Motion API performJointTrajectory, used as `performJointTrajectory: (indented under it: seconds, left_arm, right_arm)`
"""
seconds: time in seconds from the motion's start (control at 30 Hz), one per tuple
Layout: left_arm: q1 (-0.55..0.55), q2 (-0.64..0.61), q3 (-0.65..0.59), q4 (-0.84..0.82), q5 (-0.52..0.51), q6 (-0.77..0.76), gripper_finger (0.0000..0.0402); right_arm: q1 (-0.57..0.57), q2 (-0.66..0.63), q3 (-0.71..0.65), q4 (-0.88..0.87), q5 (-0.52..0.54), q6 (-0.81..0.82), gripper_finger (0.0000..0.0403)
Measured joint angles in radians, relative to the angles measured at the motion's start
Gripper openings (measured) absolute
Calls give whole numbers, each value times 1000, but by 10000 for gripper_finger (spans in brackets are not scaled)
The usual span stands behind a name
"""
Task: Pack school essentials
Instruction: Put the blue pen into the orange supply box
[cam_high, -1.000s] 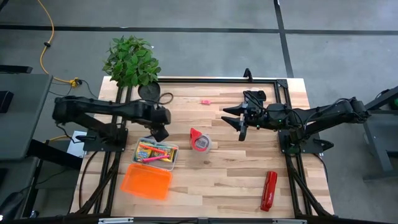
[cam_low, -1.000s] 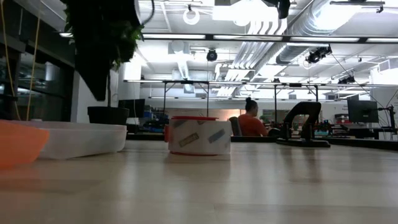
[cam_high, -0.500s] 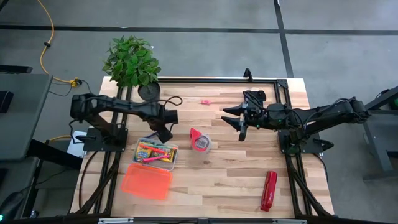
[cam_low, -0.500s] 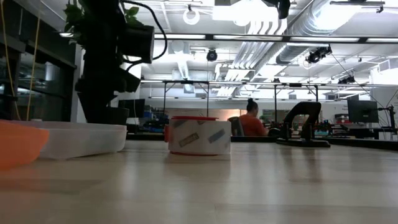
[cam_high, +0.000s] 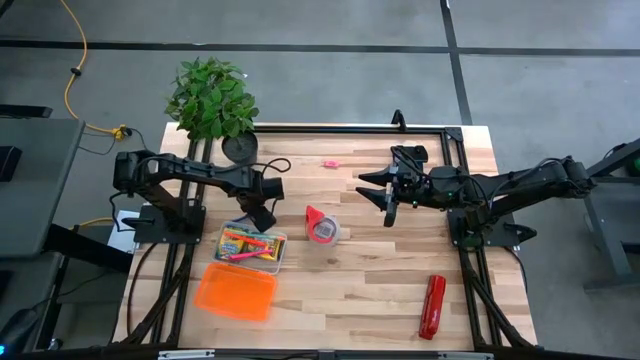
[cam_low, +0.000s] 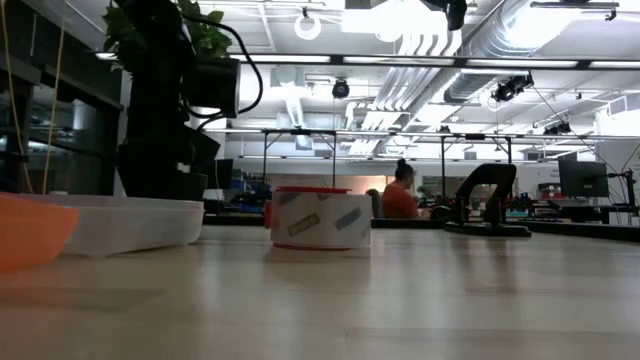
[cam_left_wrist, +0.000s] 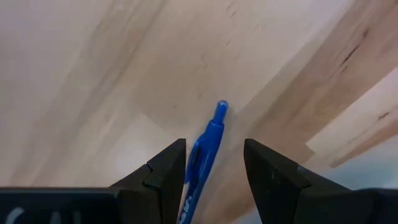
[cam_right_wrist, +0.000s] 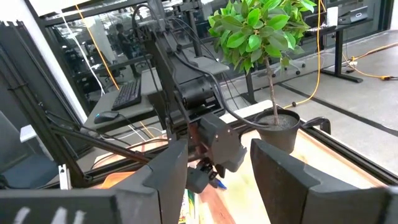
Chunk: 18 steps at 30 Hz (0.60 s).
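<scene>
My left gripper (cam_high: 263, 217) points down over the wood just beyond the middle of the clear box's far edge, with a blue pen (cam_left_wrist: 205, 149) below its fingers. The pen also shows below that gripper in the right wrist view (cam_right_wrist: 218, 184). The box holds yellow-green crayon boxes (cam_high: 238, 241) and pink-red markers (cam_high: 250, 254). A tiny pink piece (cam_high: 329, 162) lies on the far part of the table. My right gripper (cam_high: 385, 195) hangs level above the table's right half, open, with nothing between its fingers (cam_right_wrist: 174, 168). My left gripper is open above the blue pen, coming at it from above and pointing down, with the fingers along the pen. The pen's shaft (cam_left_wrist: 198, 163) touches neither finger yet. It lies on the wood below the fingertips. It is not pinched yet.
An orange lid (cam_high: 236, 292) lies near the front left edge. A red tape roll (cam_high: 322, 226) stands mid-table, right of the box. A long red stapler (cam_high: 432, 306) lies at the front right. A potted plant (cam_high: 212, 100) stands at the far left corner.
My left gripper has come down toward the table beside the middle of the box's far edge, shifting slightly toward the right, and has tipped to point straight down. The pen has stayed where it lay on the table. In the low view the arm has sunk into the picture behind the box.
</scene>
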<state>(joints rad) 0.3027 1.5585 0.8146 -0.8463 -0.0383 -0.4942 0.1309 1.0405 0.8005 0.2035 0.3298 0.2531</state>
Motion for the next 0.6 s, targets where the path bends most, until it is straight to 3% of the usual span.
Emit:
performJointTrajectory:
  seconds: [0.6]
  left_arm:
    - [0, -1, -62, 37, 0, 17, 148]
  right_arm:
    - [0, 0, 0, 0, 0, 11, 167]
